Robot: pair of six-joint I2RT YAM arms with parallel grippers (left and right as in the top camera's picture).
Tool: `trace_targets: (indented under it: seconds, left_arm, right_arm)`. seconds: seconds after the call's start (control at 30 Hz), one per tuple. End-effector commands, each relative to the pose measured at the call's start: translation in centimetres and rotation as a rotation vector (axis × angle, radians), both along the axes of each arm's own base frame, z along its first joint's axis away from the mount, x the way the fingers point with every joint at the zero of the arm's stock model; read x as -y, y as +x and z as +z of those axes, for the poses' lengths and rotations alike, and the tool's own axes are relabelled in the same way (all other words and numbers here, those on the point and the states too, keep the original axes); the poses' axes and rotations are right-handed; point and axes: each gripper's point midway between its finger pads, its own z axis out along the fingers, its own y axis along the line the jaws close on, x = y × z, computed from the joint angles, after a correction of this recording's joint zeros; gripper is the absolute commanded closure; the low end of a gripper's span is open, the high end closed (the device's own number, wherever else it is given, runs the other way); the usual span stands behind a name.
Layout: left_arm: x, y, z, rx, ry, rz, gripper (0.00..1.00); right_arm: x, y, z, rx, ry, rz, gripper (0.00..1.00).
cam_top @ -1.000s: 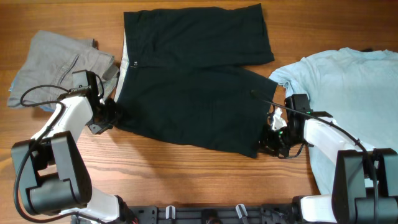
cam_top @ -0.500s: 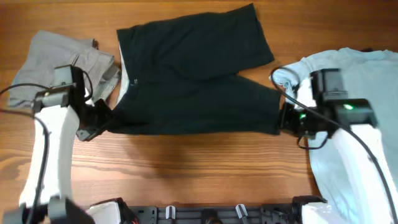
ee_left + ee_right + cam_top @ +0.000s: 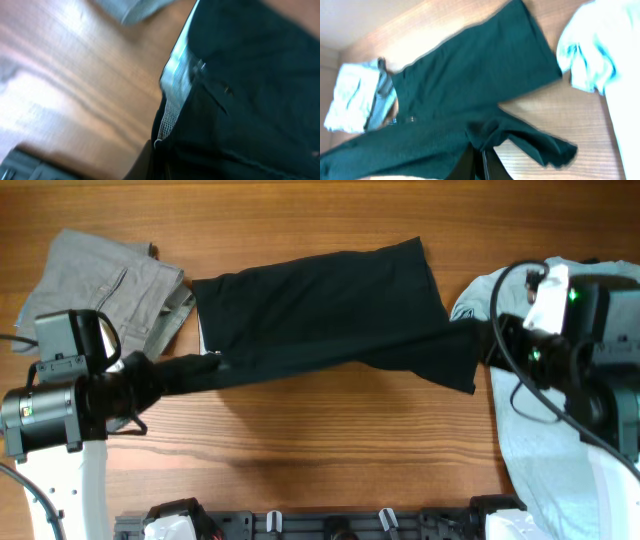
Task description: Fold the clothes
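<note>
Black shorts [image 3: 330, 305] held taut across desk [image 3: 330, 440] centre.
Left end effector [image 3: 140, 377] clamps waistband end, right end effector [image 3: 487, 343] clamps leg hem; grey shorts [image 3: 100, 280] at far-left corner, light blue T-shirt [image 3: 560, 450] along right edge.

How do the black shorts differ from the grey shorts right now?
The black shorts are stretched between the left gripper and right gripper; the grey shorts lie folded, unheld. The black shorts span the table's middle; the grey shorts sit at its far left corner. Both are fabric shorts.
</note>
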Motion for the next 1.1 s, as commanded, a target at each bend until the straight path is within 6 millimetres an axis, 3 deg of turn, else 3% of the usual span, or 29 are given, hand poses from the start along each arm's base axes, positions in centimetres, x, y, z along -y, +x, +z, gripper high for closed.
trace_targets:
  seconds: [0.0,0.13,0.27,0.43,0.57,0.6,0.63,0.67,0.7,0.83,0.9,1.07]
  left_arm:
    - [-2.5,2.5,1.1,0.080,0.107,0.060,0.96]
    - [-3.2,5.6,0.9,0.126,0.121,0.056,0.96]
    - [-3.9,9.0,-2.1,0.075,0.111,0.053,0.96]
    - [-4.6,13.3,-5.7,0.057,0.100,0.049,0.96]
    - [-4.4,17.1,-7.9,0.103,0.080,0.026,0.86]
    - [-4.4,18.4,-8.4,0.129,0.084,0.021,0.68]
    - [-4.4,19.6,-8.8,0.153,0.089,0.017,0.44]
    - [-4.5,20.6,-9.1,0.179,0.091,0.016,0.09]
    - [-4.4,21.4,-9.5,0.191,0.085,0.009,0.00]
    - [-3.8,19.8,-11.1,0.102,0.060,-0.003,0.00]
    - [-2.1,18.2,-11.8,0.036,-0.004,-0.082,0.00]
    - [0.1,13.9,-13.4,-0.149,-0.061,-0.162,0.00]
  right_arm:
    - [2.5,4.8,-0.4,0.043,-0.090,-0.116,0.95]
    - [2.3,9.1,-3.5,-0.010,-0.086,-0.123,0.96]
    - [2.1,11.7,-8.8,-0.146,-0.082,-0.134,0.96]
    - [1.8,15.6,-11.3,-0.121,-0.072,-0.127,0.96]
    - [0.9,19.3,-12.8,-0.056,-0.028,-0.099,0.94]
    - [0.4,20.6,-13.5,-0.035,-0.008,-0.083,0.81]
    - [0.1,21.8,-14.2,-0.013,0.003,-0.069,0.56]
    - [0.1,22.7,-15.2,-0.003,-0.001,-0.064,0.18]
    - [0.3,23.2,-16.2,-0.010,-0.010,-0.072,0.04]
    - [1.9,21.8,-18.5,-0.094,-0.065,-0.044,0.00]
    - [2.8,20.2,-18.9,-0.153,-0.089,-0.030,0.00]
    - [4.4,13.4,-21.3,-0.431,-0.124,0.020,0.02]
